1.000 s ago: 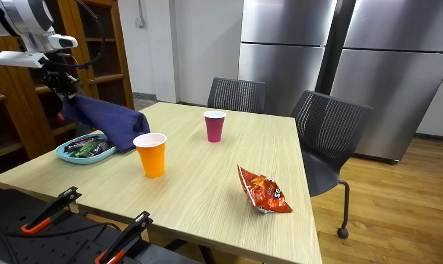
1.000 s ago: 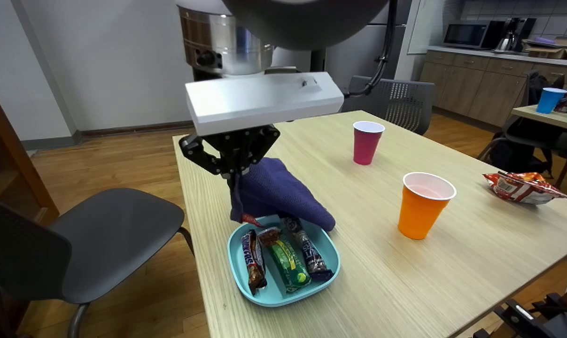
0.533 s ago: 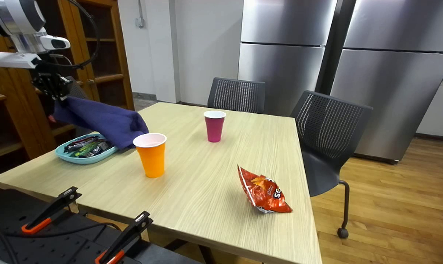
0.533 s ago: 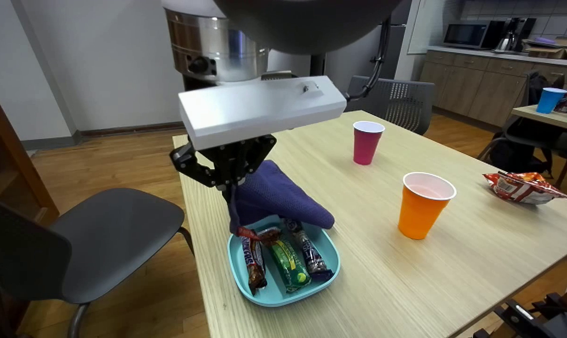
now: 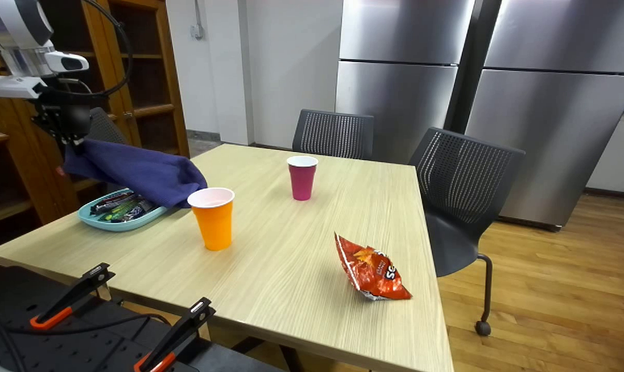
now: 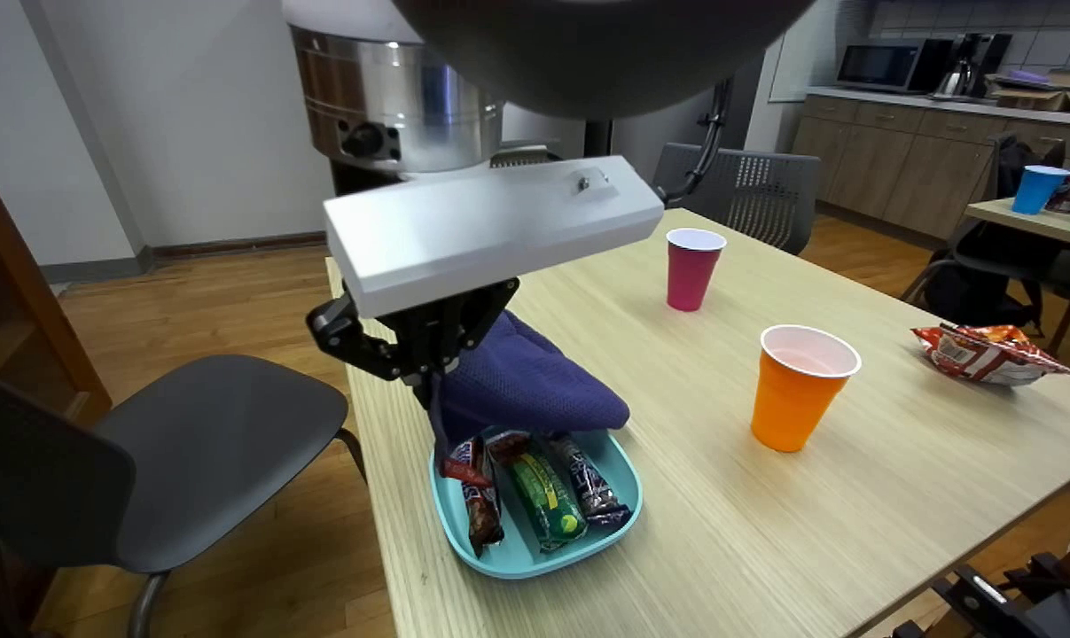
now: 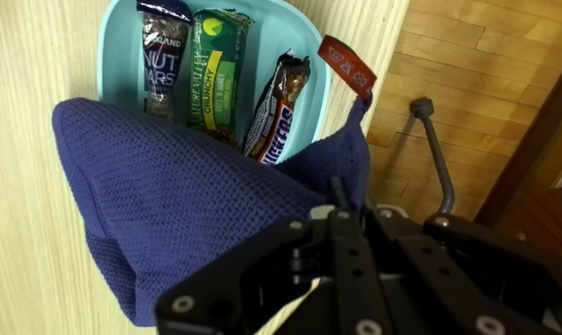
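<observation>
My gripper (image 7: 353, 195) is shut on a corner of a purple-blue woven cloth (image 7: 183, 186), pinched between the fingertips. A red care tag (image 7: 348, 65) hangs from the held end. Slanting down from the gripper (image 6: 433, 381), the cloth (image 5: 141, 168) has its loose end low beside and over the rim of a light-blue tray (image 6: 535, 571). Three wrapped bars lie in that tray: a Snickers bar (image 7: 276, 116), a green granola bar (image 7: 220, 74) and a nut bar (image 7: 164, 56). The cloth covers their near ends in the wrist view.
An orange cup (image 5: 216, 227) stands close to the cloth's loose end. Farther off are a magenta cup (image 5: 302, 181) and a red chip bag (image 5: 374, 271). A dark chair (image 6: 224, 452) stands beside the tray's table side. Clamps (image 5: 172, 336) sit on the black stand in front of the table.
The gripper has moved steadily left in an exterior view, pulling the held cloth end along over the tray. The loose end has shifted only slightly. Tray, bars, cups and bag stay put.
</observation>
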Controlling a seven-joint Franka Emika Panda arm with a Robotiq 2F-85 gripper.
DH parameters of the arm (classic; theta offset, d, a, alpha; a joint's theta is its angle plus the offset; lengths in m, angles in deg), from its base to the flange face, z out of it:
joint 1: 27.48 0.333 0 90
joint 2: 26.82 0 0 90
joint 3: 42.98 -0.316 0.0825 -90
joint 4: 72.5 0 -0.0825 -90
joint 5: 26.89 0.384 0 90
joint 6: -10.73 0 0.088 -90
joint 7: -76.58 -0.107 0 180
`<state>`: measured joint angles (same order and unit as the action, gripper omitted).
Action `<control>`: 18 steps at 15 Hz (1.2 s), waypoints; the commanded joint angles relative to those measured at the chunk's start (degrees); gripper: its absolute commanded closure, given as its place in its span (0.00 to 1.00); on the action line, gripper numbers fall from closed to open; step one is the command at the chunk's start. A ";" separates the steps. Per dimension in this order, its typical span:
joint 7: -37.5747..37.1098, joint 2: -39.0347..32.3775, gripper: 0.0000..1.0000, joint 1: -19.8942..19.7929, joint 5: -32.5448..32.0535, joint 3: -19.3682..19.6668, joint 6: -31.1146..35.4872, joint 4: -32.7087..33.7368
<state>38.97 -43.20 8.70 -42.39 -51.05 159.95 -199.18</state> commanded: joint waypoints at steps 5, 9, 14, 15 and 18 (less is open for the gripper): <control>0.90 2.48 0.99 -0.71 -0.02 -2.47 -1.56 -1.51; 1.09 2.98 0.99 -0.83 0.48 -3.28 -1.38 -2.06; 1.46 3.95 0.99 -1.13 0.97 -4.05 -1.97 -4.70; 1.38 4.14 0.99 -1.17 0.89 -4.06 -2.34 -5.41; 1.74 4.65 0.99 -1.62 1.76 -4.39 -3.92 -7.78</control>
<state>39.00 -41.54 8.71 -42.23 -53.77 158.60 -203.71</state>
